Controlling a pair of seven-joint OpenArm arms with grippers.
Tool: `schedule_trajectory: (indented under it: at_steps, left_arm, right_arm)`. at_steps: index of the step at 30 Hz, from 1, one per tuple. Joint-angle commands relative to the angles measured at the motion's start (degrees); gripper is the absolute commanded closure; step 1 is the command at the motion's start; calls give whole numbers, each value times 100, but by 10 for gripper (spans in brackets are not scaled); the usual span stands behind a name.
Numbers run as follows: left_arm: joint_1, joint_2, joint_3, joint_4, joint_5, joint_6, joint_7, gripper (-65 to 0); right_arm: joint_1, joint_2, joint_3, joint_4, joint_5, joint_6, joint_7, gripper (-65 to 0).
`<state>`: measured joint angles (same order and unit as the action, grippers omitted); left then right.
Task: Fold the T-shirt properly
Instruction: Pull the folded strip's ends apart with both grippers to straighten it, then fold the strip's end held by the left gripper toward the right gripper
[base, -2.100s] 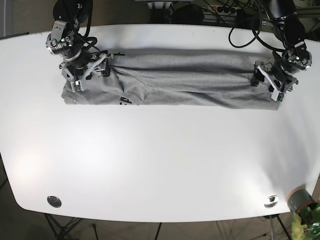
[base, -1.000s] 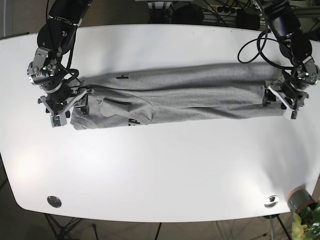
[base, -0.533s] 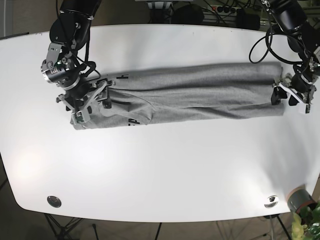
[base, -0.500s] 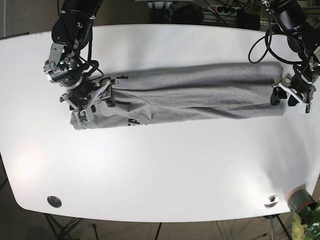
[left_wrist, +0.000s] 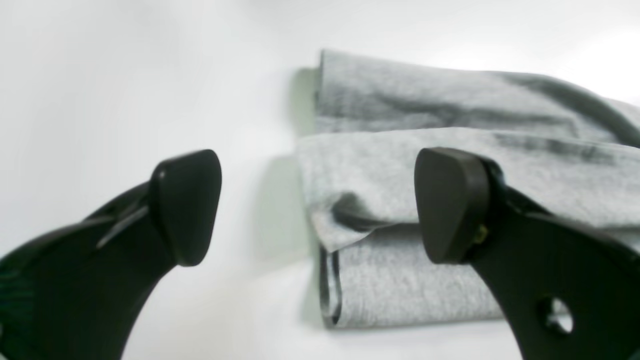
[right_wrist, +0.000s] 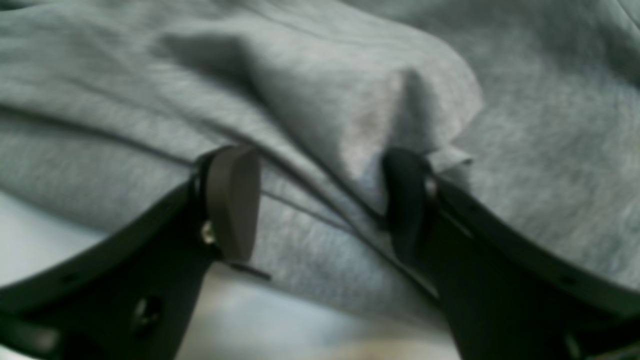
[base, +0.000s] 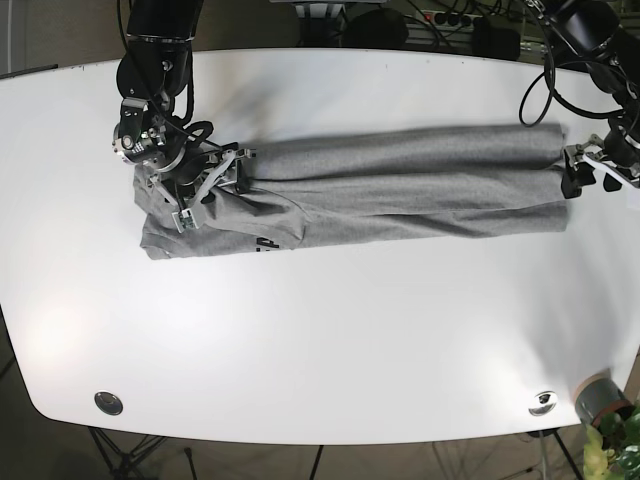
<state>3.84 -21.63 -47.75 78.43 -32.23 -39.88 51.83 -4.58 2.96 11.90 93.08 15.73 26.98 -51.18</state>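
I see the grey T-shirt (base: 400, 185) lying folded lengthwise across the white bench (base: 330, 340). Its dark print (base: 266, 243) is too small to read. My left end effector (left_wrist: 320, 205) gapes, empty, at one end; my right end effector (right_wrist: 320, 200) spreads over bunched fabric.

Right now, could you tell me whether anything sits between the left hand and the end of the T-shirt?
Nothing visible does. The left hand is open, facing the T-shirt end, with only bare white table around it. The right hand is open over cloth.
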Motion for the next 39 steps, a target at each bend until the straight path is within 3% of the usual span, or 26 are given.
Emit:
schedule_trajectory:
  at_steps: [1, 8, 23, 26, 29, 32, 39]
  left_arm:
    - [-89, -119, -21, -182, -122, -12, -80, -579]
    - [-353, -110, -21, -1202, -122, -12, -89, -575]
    - [-168, 40, 691, -1325, -122, -12, -80, -560]
    - [-159, 40, 788, -1333, -122, -12, -80, -436]
    - [-168, 40, 682, -1351, -122, -12, -80, -218]
    - [-177, 31, 656, -1325, -113, -12, -98, -61]
    - [-151, 31, 647, -613, -122, -12, -98, -10]
  right_arm:
    - [93, 86, 10, -81, 32, -4, 67, -371]
    - [67, 139, 10, -125, 41, -4, 173, -371]
    - [67, 113, 27, -117, 67, -4, 182, -371]
    - [67, 113, 27, -117, 67, -4, 182, -371]
    - [67, 113, 36, -117, 67, -4, 182, -371]
    - [67, 113, 36, -117, 76, -4, 182, -371]
    - [67, 113, 36, -117, 76, -4, 182, -371]
